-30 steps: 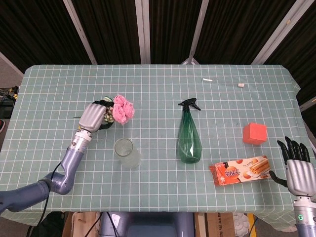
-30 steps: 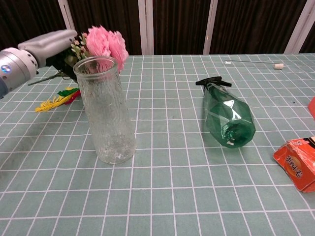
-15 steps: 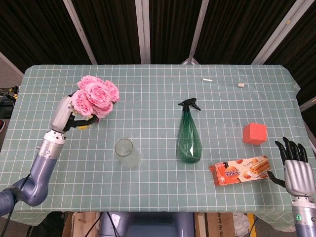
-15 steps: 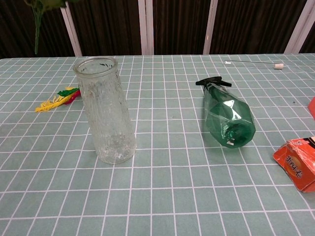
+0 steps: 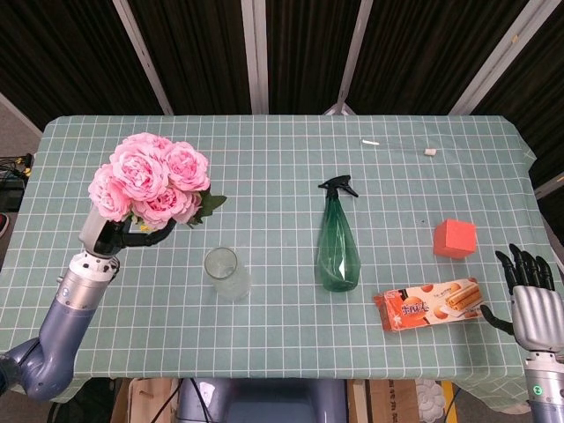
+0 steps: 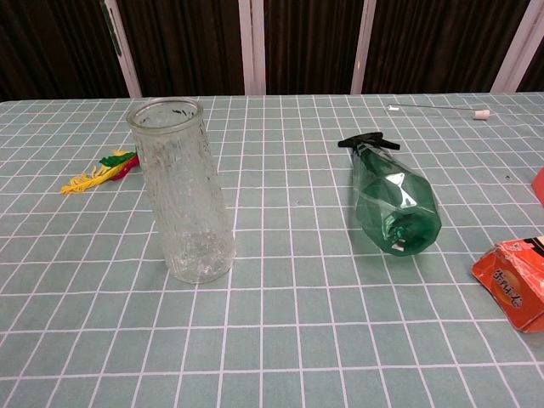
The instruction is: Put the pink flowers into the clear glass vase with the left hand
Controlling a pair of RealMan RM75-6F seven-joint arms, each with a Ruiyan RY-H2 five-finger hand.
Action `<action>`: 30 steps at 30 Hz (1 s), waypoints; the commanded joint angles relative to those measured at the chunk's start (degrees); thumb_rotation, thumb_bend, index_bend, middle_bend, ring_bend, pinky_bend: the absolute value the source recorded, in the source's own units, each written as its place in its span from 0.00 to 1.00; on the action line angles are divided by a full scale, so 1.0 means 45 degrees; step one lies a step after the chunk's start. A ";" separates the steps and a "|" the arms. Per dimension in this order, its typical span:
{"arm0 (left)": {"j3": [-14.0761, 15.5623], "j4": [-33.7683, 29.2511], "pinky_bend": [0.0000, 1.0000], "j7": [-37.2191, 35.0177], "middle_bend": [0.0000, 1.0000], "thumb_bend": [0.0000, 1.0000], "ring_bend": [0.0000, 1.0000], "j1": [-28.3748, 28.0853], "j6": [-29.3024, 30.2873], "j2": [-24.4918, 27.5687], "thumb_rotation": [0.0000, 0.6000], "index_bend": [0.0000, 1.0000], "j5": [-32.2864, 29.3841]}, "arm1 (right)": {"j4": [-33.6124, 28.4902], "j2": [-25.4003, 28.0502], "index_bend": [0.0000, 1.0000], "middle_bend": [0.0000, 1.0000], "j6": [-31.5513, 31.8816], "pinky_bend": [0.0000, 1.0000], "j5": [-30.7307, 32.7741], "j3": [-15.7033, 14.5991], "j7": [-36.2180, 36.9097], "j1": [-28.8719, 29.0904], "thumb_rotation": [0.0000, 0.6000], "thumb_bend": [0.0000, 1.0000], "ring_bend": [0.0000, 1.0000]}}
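Above the table's left side, the left hand grips the pink flowers by the stems, fingers clamped round them, now lifted higher and closer to the camera than half a second ago. The bunch is airborne, left of the glass vase, ready to carry over. The right hand hangs idle, fingers apart.

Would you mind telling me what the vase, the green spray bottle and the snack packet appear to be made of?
The vase looks like clear glass with a rippled, textured wall; the tablecloth grid shows through it. The green spray bottle seems to be translucent plastic with glossy highlights and a black trigger head. The snack packet is probably printed plastic film or thin card; its shiny orange surface leaves that open.
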 commanded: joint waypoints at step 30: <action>0.1307 0.0419 0.37 0.1348 0.39 0.41 0.32 -0.0485 -0.1686 -0.1758 1.00 0.33 -0.0045 | 0.0026 0.0162 0.13 0.03 0.0202 0.00 -0.0036 0.0093 0.0498 -0.0140 1.00 0.23 0.01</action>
